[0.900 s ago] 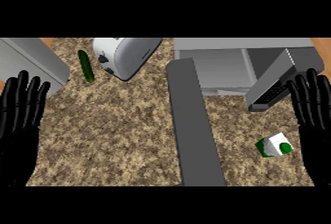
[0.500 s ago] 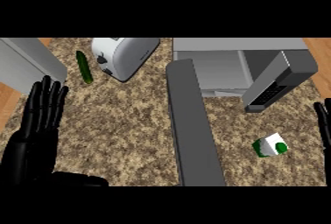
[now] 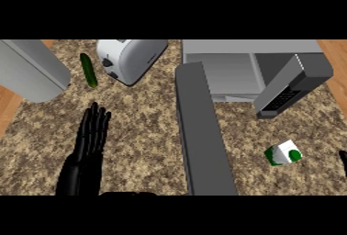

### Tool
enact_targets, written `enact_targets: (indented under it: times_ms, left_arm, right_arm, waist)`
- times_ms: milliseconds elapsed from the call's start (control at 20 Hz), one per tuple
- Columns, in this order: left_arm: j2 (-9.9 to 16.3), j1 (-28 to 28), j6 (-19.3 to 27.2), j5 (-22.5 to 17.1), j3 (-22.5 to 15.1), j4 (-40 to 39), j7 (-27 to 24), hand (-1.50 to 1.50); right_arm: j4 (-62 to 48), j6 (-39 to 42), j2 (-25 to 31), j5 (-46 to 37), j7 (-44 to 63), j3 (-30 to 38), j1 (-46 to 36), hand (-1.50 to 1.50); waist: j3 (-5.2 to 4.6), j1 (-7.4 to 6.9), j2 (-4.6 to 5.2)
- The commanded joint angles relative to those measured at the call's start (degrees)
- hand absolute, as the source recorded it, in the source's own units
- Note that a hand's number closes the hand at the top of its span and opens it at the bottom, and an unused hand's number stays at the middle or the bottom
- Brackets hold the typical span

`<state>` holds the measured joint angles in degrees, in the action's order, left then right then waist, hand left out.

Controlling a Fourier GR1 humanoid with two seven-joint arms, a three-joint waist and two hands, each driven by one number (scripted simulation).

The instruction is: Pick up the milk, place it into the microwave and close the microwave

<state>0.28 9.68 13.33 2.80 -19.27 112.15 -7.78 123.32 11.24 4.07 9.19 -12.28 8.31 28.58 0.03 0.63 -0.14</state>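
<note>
A small white milk carton (image 3: 283, 153) with green markings lies tilted on the speckled counter at the right. The grey microwave (image 3: 230, 69) stands at the back with its cavity showing, and its long grey door (image 3: 203, 137) swings out toward me, left of the milk. My left hand (image 3: 90, 137) is open at the lower left, fingers straight and pointing away, far from the carton on the other side of the door. Of my right hand (image 3: 344, 160) only a dark sliver shows at the right edge, just right of the milk and apart from it.
A white toaster (image 3: 129, 57) and a green cucumber (image 3: 89, 69) sit at the back left. A large grey rounded object (image 3: 30, 69) fills the far left corner. The microwave's keypad panel (image 3: 288, 89) juts out above the milk.
My left hand has moved inward from the left edge onto the counter. My right hand has slipped almost out of view at the right. The milk has not moved on the counter.
</note>
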Motion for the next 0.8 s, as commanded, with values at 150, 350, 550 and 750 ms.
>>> enact_targets:
  times_ms: [150,350,550,750]
  left_arm:
    - [-0.28,-0.13,10.49,3.55,-11.14,-0.79,0.30,-1.50]
    - [-0.28,1.81,13.32,3.11,-14.91,-2.84,-3.71,-1.50]
    - [-0.28,2.79,13.85,4.07,-16.14,-4.24,-5.52,-1.50]
    - [0.82,6.35,14.51,3.60,-16.94,-3.40,-8.57,-1.50]
  right_arm:
    - [-3.50,3.09,-3.90,-4.00,-12.33,-1.84,11.74,-1.50]
    - [-12.68,4.13,-3.25,-6.33,-14.83,1.79,4.89,-1.50]
    - [-18.75,1.69,-3.99,-9.49,-20.35,1.98,2.72,-1.50]
    - [-23.05,-0.31,-4.03,-8.36,-19.06,4.14,-2.21,-1.50]
  waist:
    - [-0.01,0.09,-0.03]
    - [-0.02,-0.43,0.08]
    - [-0.02,-0.52,0.08]
    - [-0.03,-0.69,0.09]
